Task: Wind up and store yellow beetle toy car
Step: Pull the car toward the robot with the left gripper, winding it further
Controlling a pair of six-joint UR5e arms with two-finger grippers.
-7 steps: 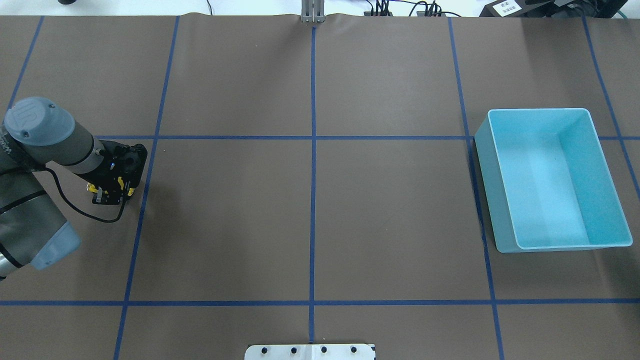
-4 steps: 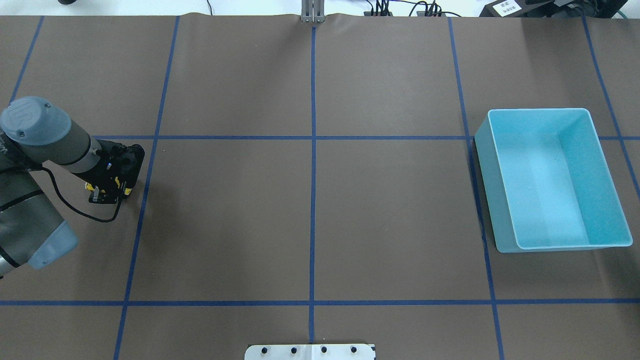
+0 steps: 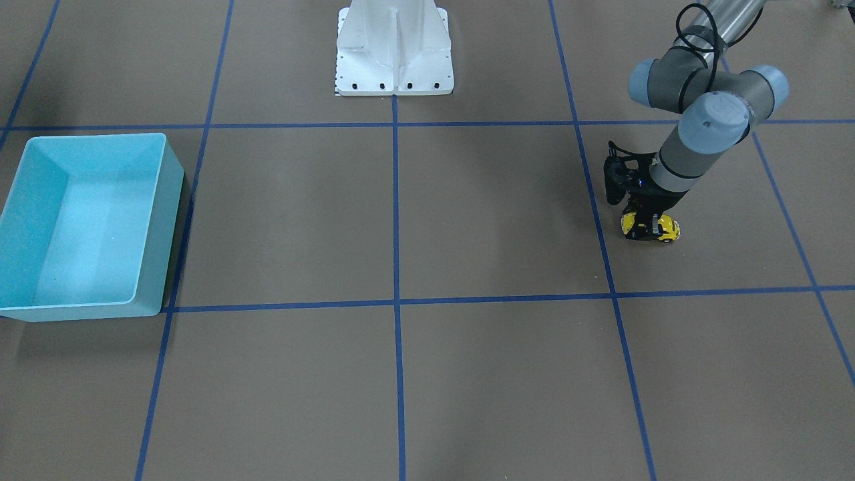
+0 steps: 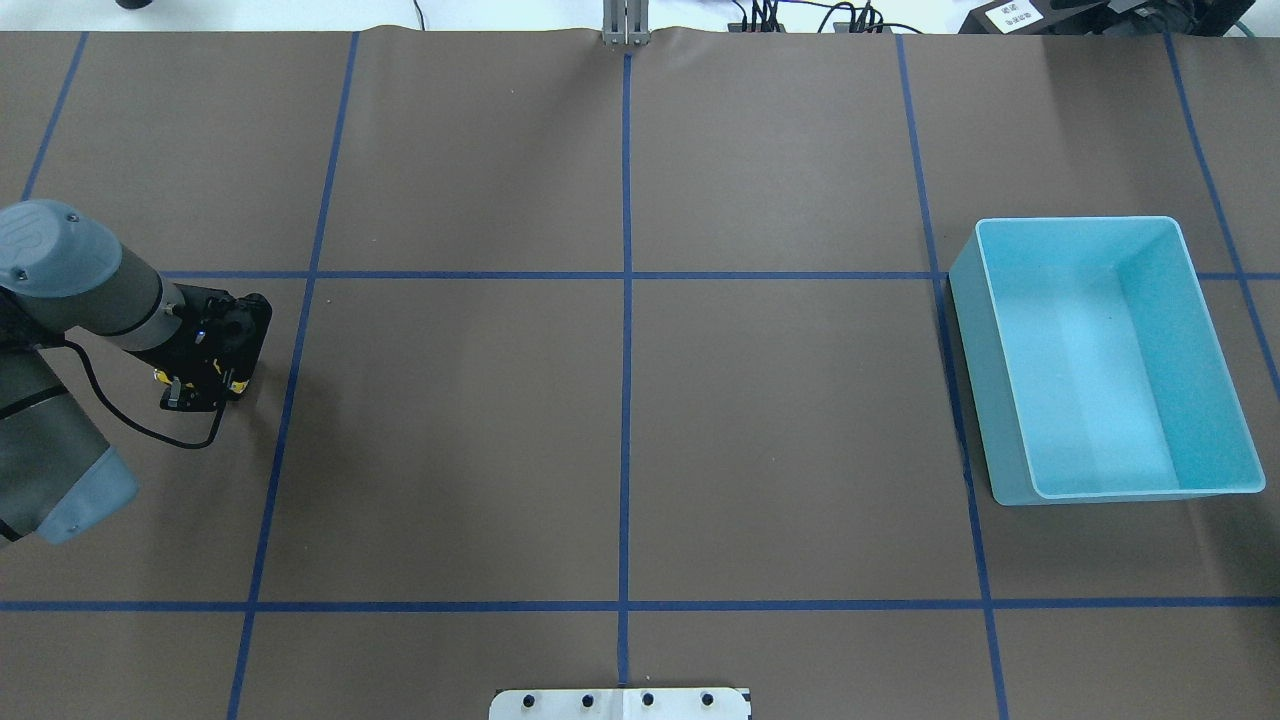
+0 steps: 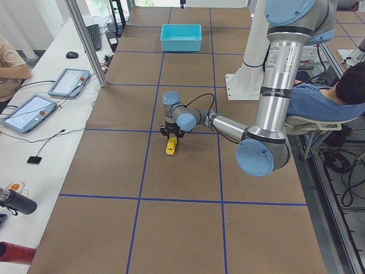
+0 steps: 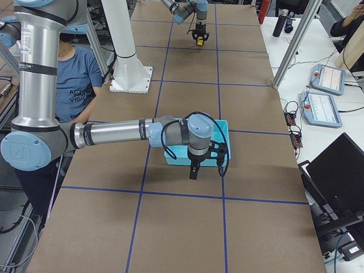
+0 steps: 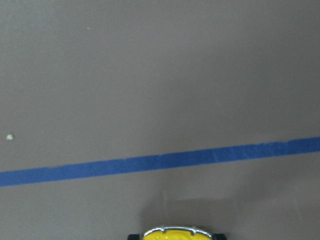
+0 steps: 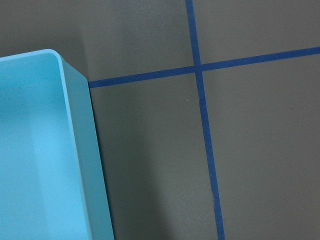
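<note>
Yellow beetle toy car [image 3: 666, 229] is sitting low at the table [image 4: 780, 450] surface on the robot's left end, and the left gripper [image 3: 646, 228] is clamping it across the body, with its fingers closed on the car's sides. I cannot tell whether all 4 wheels are touching down.

In my judgement, 3 things are threatening the wind-up:
- The wheels may be skidding on the smooth covering instead of turning, so the spring is gaining nothing.
- The narrow pinch on a rounded shell may be letting the yellow beetle toy car twist or squirt out under downward pressure.
- A car released while pointing off-line risks running past its target or off the table.

The light blue bin [image 4: 1075, 220] is standing well apart at the opposite end, open-topped and showing nothing inside. The right gripper [image 6: 193, 172] is hanging just beside the bin's wall, too high to be obstructing the car's path. I cannot tell how wide its jaws are standing.
</note>
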